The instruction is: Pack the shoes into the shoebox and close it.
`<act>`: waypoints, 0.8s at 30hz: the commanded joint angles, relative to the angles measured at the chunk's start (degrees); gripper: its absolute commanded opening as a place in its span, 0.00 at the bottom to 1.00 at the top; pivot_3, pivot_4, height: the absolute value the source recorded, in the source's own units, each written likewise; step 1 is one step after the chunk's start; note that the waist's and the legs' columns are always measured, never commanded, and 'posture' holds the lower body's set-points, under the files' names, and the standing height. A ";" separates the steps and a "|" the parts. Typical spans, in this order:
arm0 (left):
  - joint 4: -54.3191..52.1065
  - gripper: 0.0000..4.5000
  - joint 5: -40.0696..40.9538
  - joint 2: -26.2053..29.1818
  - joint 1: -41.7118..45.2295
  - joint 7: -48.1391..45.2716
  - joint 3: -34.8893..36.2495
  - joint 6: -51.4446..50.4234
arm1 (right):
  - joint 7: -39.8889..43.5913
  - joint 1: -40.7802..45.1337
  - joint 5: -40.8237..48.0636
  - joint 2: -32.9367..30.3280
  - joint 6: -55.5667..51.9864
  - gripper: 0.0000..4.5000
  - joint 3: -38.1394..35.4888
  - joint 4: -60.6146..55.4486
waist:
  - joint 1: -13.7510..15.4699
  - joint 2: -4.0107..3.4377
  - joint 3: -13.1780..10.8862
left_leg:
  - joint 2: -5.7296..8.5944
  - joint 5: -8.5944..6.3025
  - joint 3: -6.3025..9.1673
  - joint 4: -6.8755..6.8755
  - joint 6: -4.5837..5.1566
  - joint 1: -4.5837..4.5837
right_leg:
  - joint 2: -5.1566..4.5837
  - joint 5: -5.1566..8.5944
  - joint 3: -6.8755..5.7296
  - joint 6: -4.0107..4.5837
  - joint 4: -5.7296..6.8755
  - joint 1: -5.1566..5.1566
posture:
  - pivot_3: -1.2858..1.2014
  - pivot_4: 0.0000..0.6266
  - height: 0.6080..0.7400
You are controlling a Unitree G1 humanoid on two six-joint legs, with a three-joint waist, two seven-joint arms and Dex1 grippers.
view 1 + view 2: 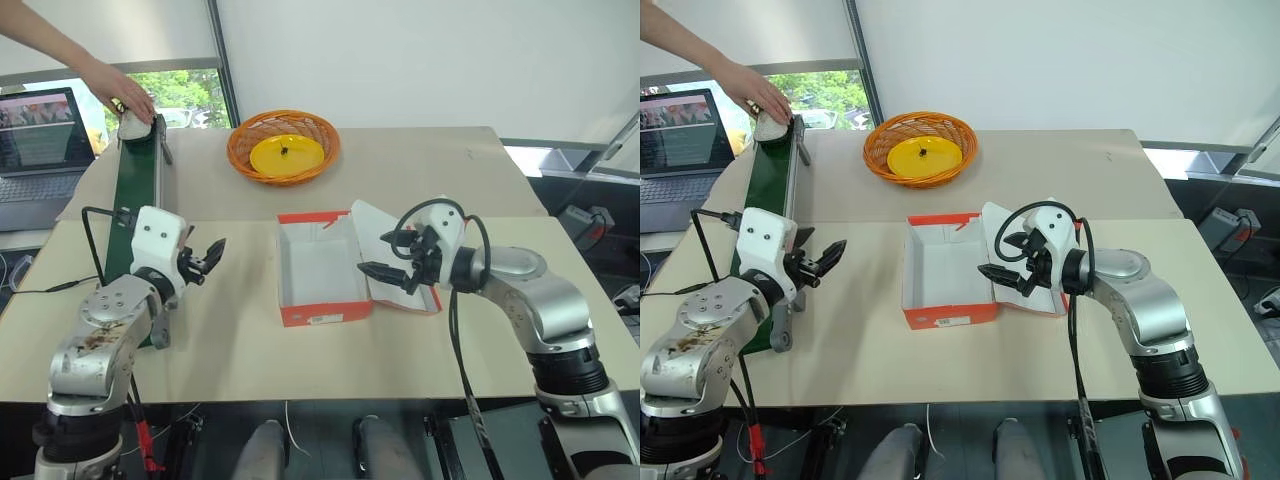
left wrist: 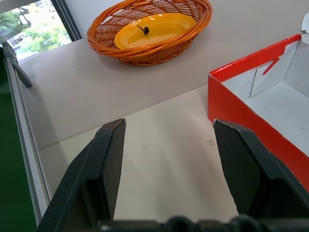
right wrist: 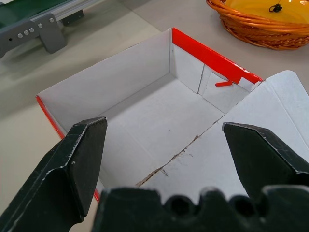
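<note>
At desk centre, the shoebox stands open, white interior bare, lid laid flat toward 3 o'clock and hinged along that side. A white label shows on the end wall facing 6 o'clock.

Right claw: positioned over the lid at the box's 3 o'clock edge, pointing across the box toward 9 o'clock. Fingers spread wide apart; nothing between them.

Left claw: hovering at 9 o'clock of the box, well apart from it, just beside the green conveyor belt. Fingers parted with a clear gap; nothing held.

Conveyor belt: runs along the desk's 9 o'clock side, from near the left arm toward 12 o'clock.

Shoes: one whitish sandal lies on the far end of the belt, at about 10 o'clock of the box. A person's hand rests on it.

Wicker basket: orange, holding a yellow plate, at 12 o'clock of the box and apart from it.

Laptop: open, beyond the belt at 9 o'clock.
</note>
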State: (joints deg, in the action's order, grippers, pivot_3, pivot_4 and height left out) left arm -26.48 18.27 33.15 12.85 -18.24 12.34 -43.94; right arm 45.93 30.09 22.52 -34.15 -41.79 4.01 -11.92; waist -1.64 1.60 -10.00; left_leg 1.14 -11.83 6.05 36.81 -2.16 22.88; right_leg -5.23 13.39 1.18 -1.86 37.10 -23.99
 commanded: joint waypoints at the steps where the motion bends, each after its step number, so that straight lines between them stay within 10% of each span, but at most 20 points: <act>1: -0.53 0.69 -0.64 0.20 1.18 -0.12 0.31 1.46 | -0.08 0.76 -0.07 -0.96 0.82 1.00 -0.78 -2.76 | 0.01 0.00 0.00 | 0.00 0.00 0.00 0.00 0.00 0.00 | 0.00 0.00 0.00 0.00 0.00 0.00 | 0.52 0.24 1.00; 24: 7.07 0.69 -9.38 -6.69 -1.63 17.76 15.18 5.67 | 8.47 7.41 0.76 5.49 7.57 1.00 7.35 0.24 | -0.27 0.03 0.02 | 0.00 0.00 0.01 0.01 -0.01 -0.01 | -0.01 -0.03 -0.01 0.00 0.01 -0.02 | 0.52 0.24 1.00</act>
State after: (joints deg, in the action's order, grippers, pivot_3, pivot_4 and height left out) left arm -18.80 9.15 26.22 11.37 -0.88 25.40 -39.94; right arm 53.96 36.42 23.27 -29.36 -36.66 11.49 -11.25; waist -1.91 1.63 -9.98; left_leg 1.13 -11.83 6.06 36.82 -2.16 22.87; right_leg -5.22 13.36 1.17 -1.86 37.11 -24.01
